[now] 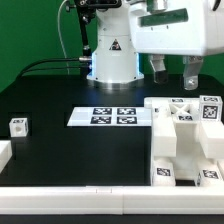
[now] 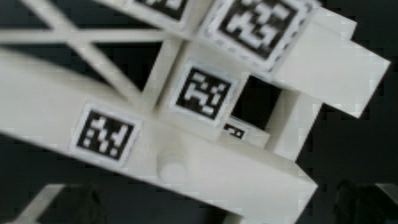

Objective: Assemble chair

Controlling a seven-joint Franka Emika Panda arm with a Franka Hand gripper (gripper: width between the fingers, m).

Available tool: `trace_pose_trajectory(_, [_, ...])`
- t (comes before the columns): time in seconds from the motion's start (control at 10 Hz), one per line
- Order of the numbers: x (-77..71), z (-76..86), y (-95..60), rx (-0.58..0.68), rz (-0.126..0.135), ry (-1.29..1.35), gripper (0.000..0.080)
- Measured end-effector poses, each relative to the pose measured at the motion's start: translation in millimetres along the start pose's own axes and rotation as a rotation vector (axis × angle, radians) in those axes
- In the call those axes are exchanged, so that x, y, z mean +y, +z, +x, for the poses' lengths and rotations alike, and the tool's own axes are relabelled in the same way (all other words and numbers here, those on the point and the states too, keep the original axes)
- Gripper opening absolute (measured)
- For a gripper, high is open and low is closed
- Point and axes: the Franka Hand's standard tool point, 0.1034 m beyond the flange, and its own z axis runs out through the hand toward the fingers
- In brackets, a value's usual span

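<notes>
**Open jaws hang over the chair parts**

The jaws [image 1: 172, 72] are wide open and hold nothing. The two dark fingers [image 1: 156, 68] point down from the big white robot hand at the top of the exterior view. There is a gap between the finger tips and the parts below, so they do not touch.

Right under the jaws sits the chair [image 1: 186, 140]. It is partly put together. The white slabs and blocks are packed close together on the exterior view's right side of the black counter [image 1: 80, 150]. Many of them have black-and-white square tags on top. One blocky piece with a tag [image 1: 208, 107] stands up at the far right of the pile. Two more tags show on the front edge of the pile.

In the wrist view the chair parts [image 2: 178, 130] fill almost the whole picture. White bars cross each other at a slant, and some tags show on them. The picture is a bit blurry, so I cannot tell which piece is which.

Beside the pile, toward the exterior view's left, the marker board [image 1: 110, 116] lies flat on the counter with four tags on it. Well apart from the pile, at the far left, stands one small white block [image 1: 18, 125] with a tag. Another white piece [image 1: 4, 153] peeks in at the left edge.

Behind it all stands the robot base [image 1: 110, 55].
</notes>
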Motion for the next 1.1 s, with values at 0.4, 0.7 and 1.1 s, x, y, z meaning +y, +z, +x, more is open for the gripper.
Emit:
trace_pose_trajectory(0.4, [1.4, 0.2, 2.6, -0.001, -0.004, -0.307, 0.0649])
trace_pose_trajectory(0.7, [33.3, 23.0, 5.8, -0.004, -0.01, -0.669, 0.0649])
trace_pose_trajectory(1.1, [58.4, 42.0, 12.2, -0.007, -0.034, -0.998, 0.0649])
